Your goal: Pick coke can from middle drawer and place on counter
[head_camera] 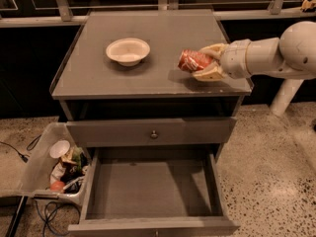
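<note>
My gripper (pixel 200 61) is shut on the coke can (pixel 191 60), a red can held on its side between the cream fingers. It hangs just above the right part of the grey counter (pixel 98 75), casting a shadow on it. The white arm reaches in from the right. The middle drawer (pixel 150 189) is pulled out below, and its grey floor holds nothing. The gripper is well above and behind the drawer.
A white bowl (pixel 128 51) sits on the counter's left half. A shut drawer front with a round knob (pixel 154 134) is above the open drawer. A bin of rubbish (pixel 54 164) stands on the floor at the left. A railing runs behind the cabinet.
</note>
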`<state>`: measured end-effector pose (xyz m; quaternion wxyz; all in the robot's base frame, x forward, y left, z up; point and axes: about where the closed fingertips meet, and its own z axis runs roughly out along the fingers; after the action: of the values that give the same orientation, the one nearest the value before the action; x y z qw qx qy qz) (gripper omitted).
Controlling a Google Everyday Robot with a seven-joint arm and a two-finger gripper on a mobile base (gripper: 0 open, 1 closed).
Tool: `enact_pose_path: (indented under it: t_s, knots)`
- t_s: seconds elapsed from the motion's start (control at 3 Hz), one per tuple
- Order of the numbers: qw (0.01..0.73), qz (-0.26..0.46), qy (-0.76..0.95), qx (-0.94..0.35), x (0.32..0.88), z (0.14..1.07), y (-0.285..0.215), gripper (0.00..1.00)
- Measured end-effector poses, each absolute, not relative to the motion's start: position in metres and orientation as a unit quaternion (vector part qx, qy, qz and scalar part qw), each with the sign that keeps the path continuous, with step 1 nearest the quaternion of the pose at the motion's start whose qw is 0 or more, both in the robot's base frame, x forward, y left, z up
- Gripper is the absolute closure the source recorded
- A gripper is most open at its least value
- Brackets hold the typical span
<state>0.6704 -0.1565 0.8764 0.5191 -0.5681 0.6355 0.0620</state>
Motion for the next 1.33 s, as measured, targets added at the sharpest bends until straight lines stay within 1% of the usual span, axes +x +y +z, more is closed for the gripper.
enact_pose_path:
  t_s: [0.33, 0.67, 1.0, 1.33]
  knots:
    - [0.516, 0.108, 0.654, -0.542, 0.696, 0.875, -0.133, 1.00]
    - [0.509, 0.154, 0.661, -0.529, 0.720, 0.874, -0.097, 1.00]
    - [0.495, 0.188, 0.672, -0.517, 0.733, 0.861, -0.077, 1.00]
    - [0.490, 0.186, 0.678, -0.514, 0.735, 0.860, -0.078, 1.00]
